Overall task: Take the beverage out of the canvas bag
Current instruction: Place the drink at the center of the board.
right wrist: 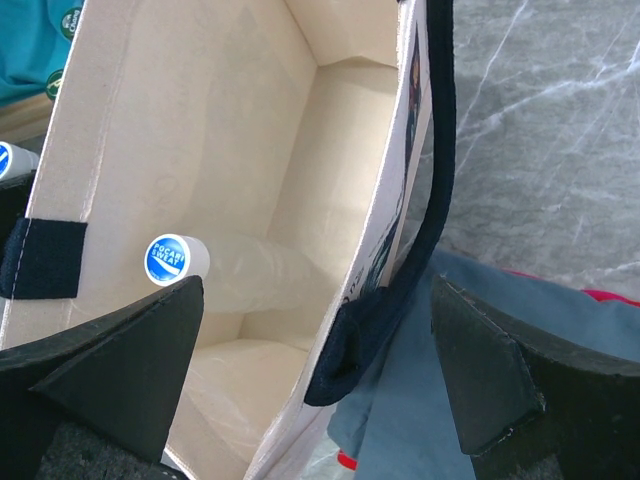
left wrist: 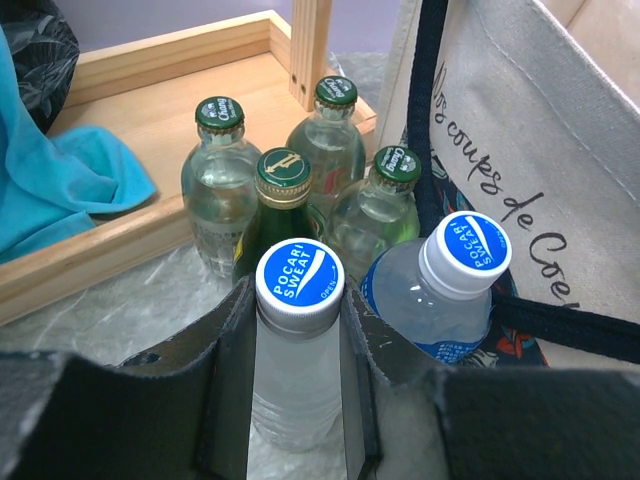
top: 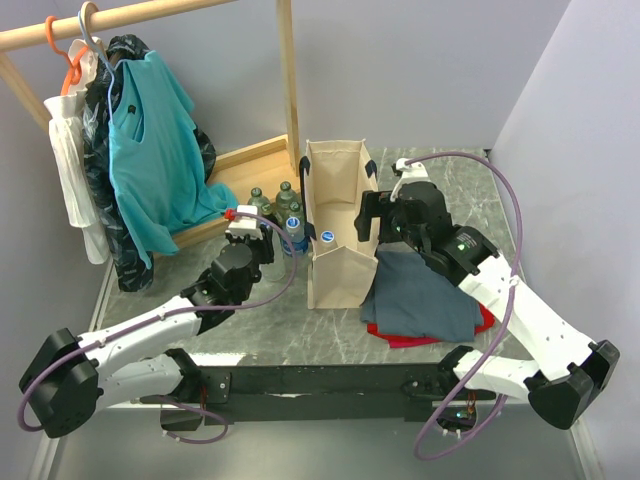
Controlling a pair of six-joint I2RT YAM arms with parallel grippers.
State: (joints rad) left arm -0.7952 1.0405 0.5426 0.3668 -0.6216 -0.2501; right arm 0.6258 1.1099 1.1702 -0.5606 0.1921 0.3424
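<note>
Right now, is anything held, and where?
Left gripper grips a Pocari Sweat bottle just below its cap. Right gripper is open astride a wall of the canvas bag, holding nothing.

Left arm [top: 150,330]: stretches low from the lower left of the overhead view up and right toward frame centre.
Left gripper [left wrist: 297,300]: points forward, both fingers [left wrist: 228,345] pressed on the sides of a white-capped bottle [left wrist: 299,285].
Right arm [top: 520,310]: rises from the lower right, elbow bent, forearm running up and left.
Right wrist [top: 425,215]: right of centre, tipped downward.
Right gripper [right wrist: 315,290]: fingers [right wrist: 480,360] spread wide, gripping nothing.
</note>
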